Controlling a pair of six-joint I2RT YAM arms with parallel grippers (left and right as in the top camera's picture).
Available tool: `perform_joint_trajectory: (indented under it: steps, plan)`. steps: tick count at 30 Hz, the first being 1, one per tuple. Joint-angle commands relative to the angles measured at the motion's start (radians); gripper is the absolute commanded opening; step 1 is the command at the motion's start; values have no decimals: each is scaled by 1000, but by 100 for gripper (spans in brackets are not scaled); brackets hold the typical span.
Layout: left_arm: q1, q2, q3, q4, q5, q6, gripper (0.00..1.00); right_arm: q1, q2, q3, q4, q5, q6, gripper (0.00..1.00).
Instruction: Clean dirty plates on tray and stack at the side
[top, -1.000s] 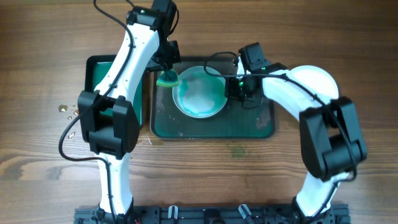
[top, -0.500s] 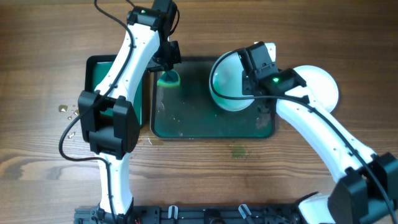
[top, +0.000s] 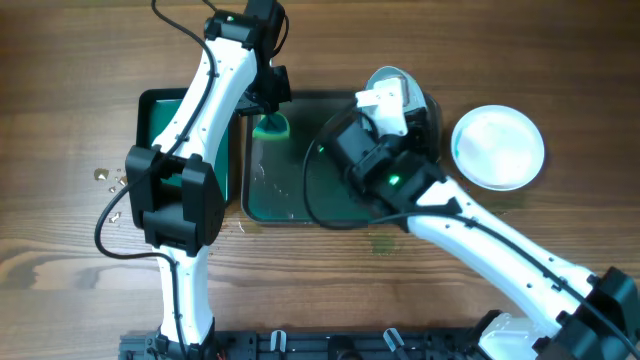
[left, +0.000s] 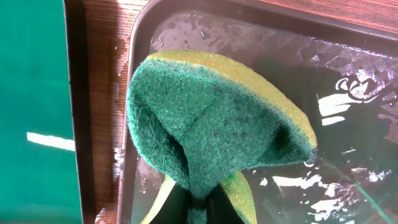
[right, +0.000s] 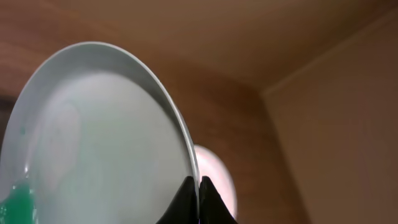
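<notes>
My left gripper is shut on a green and yellow sponge and holds it over the far left corner of the wet dark-green tray. In the overhead view the sponge hangs over that tray, and no plate shows on it. My right gripper is shut on the rim of a pale plate, held up on edge with a teal smear at its lower left. In the overhead view this plate is above the tray's far right corner. Another plate lies on the table to the right.
A smaller green tray sits left of the big one, under my left arm. Small crumbs lie on the wood at the left. A faint green stain marks the table in front of the tray.
My right arm has lifted the plate off the tray, carried it right and up towards the camera, and tilted it on edge. The left arm and sponge have not moved.
</notes>
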Motion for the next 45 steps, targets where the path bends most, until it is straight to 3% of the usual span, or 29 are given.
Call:
perform_joint_trajectory:
  steps: [1, 10, 15, 20, 26, 35, 37, 45]
  plan:
    - [3, -5, 21, 0, 12, -9, 4, 48, -25, -5, 6, 212, -53, 4]
    - [3, -5, 21, 0, 12, -9, 4, 56, -25, -5, 11, 157, -53, 4]
    - [3, -5, 21, 0, 12, -9, 4, -24, -22, -6, 10, -375, 6, 4]
    - [3, -5, 21, -1, 12, -9, 4, -240, -14, -8, 26, -817, 70, 4]
    - [3, -5, 21, -1, 12, -9, 4, -433, 88, -8, 54, -1151, 60, 4]
    - [3, -5, 21, -1, 12, -9, 4, -494, 365, -7, 111, -1373, 62, 5]
    - [3, -5, 21, 0, 12, -9, 4, -509, 378, -3, 107, -1395, 68, 18]
    - [3, -5, 21, 14, 12, -10, 4, -528, 443, -3, 134, -1479, 96, 24]
